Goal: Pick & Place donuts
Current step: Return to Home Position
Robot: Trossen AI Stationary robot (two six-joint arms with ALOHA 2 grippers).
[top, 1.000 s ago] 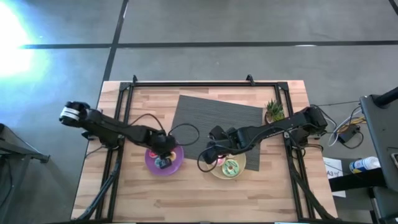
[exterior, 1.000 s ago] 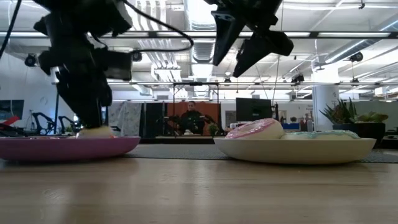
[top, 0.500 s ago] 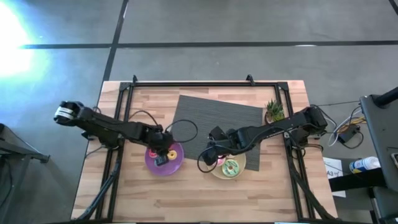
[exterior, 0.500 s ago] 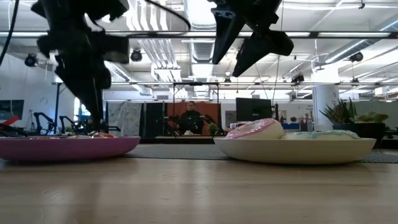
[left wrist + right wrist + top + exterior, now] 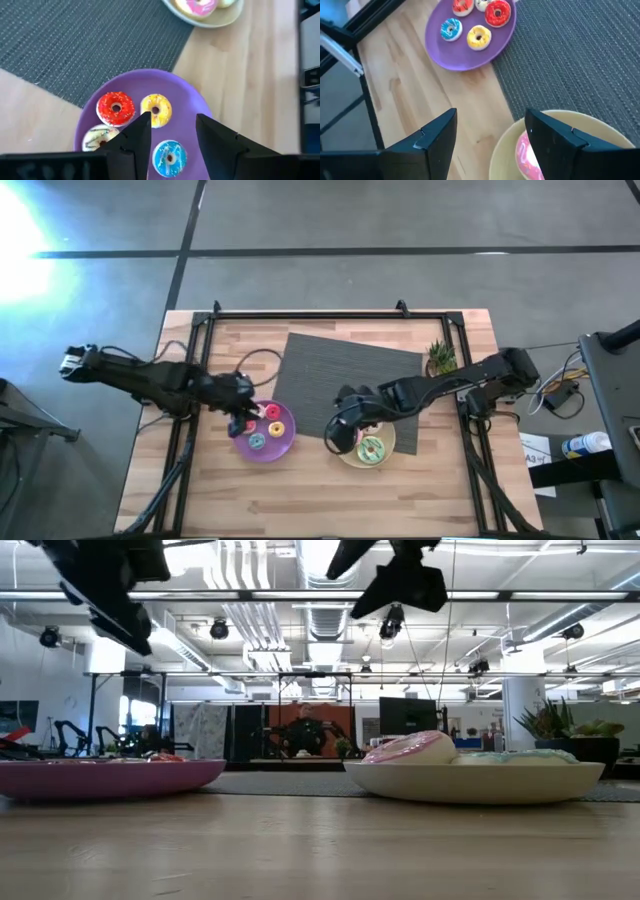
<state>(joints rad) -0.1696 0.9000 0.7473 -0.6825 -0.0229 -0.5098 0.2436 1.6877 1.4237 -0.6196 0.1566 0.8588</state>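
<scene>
Donuts of the tiny kind sit clustered on the purple plate (image 5: 185, 97): red donut (image 5: 116, 108), yellow donut (image 5: 156, 110), blue donut (image 5: 170, 157) and white donut (image 5: 97, 137). The left gripper (image 5: 172, 122) hangs raised over the purple plate's far side from the cream plate (image 5: 470, 783), fingers spread and empty. The cream plate, just beside the purple plate, carries the pink donut (image 5: 410, 748) and green donut (image 5: 371, 448). The right gripper (image 5: 491, 114) hovers over its edge nearest the purple plate, fingers wide apart, holding nothing.

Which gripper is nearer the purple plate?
Left. The left gripper hangs over the purple plate's left edge; the right gripper hangs by the cream plate, farther off.
</scene>
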